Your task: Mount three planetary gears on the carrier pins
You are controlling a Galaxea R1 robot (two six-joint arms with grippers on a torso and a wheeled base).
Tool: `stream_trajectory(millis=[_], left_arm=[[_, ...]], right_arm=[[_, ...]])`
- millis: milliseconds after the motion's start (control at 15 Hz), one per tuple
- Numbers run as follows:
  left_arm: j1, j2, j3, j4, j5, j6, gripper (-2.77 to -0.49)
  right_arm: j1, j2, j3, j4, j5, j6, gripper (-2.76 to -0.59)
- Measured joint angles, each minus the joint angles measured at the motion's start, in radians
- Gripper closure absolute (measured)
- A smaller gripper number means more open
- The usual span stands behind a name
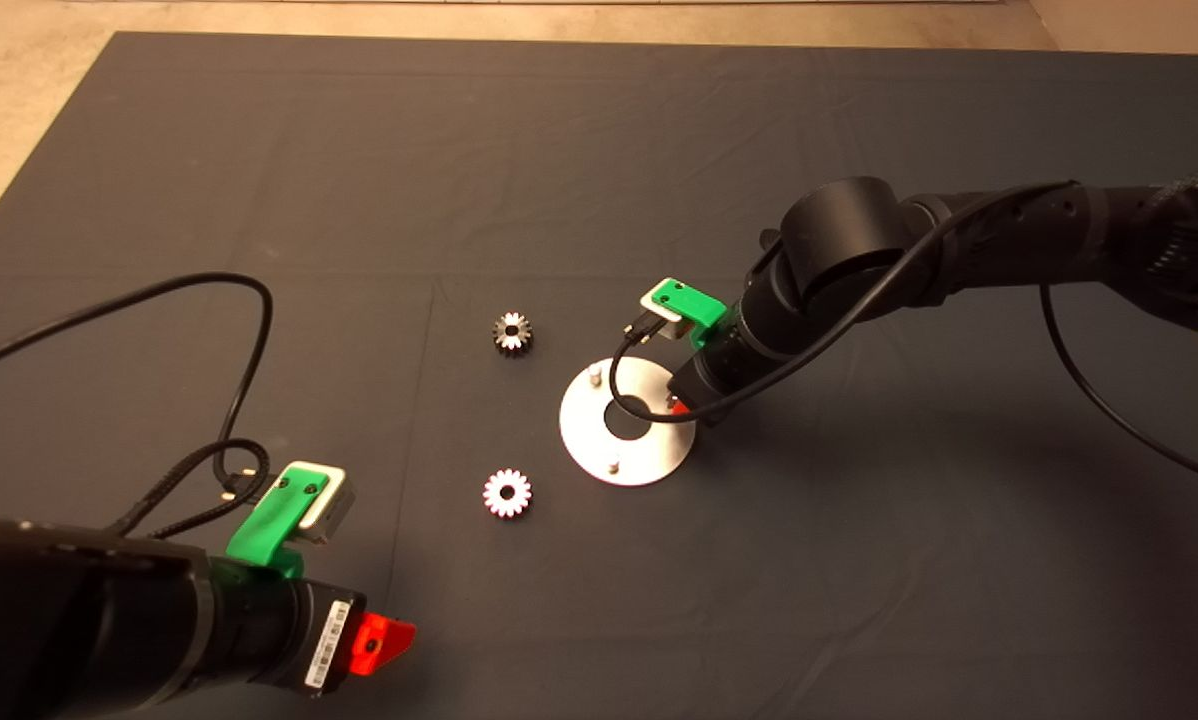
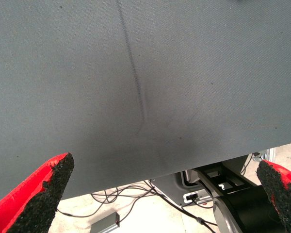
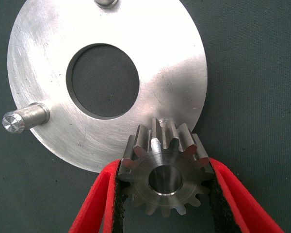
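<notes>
Red fingers of right gripper [image 3: 165, 194] pinched on one planetary gear [image 3: 166, 174], held over disc [image 1: 584, 435] rim at 3 o'clock. Two gears [image 1: 512, 332] [image 1: 507, 493] loose on mat [image 1: 599, 150]. Left gripper [image 2: 165, 194] parked, spread wide.

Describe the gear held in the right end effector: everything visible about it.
The held planetary gear is a small silver metal cog with straight teeth around its rim, a smooth flat face and a round centre hole. The right end effector clamps it by opposite sides between its black pads, face toward the wrist camera. It sits over the edge of the carrier disc, where the third pin would be, though that pin is hidden. The head view shows only the arm covering it.
</notes>
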Motion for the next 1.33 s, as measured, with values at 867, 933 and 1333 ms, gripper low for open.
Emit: stream_trajectory(millis=[867,933,1333], left_arm=[[0.0,-0.005,0.0,0.0,0.0,0.0,-2.75],[0.0,-0.005,0.0,0.0,0.0,0.0,-2.75],[0.0,-0.006,0.0,0.0,0.0,0.0,-2.75]], right_arm=[[0.0,0.003,0.0,-0.005,0.002,0.0,-0.99],[0.0,0.004,0.0,-0.005,0.003,-0.007,-0.99],[0.0,0.015,-0.021,-0.006,-0.001,-0.037,-0.99]])
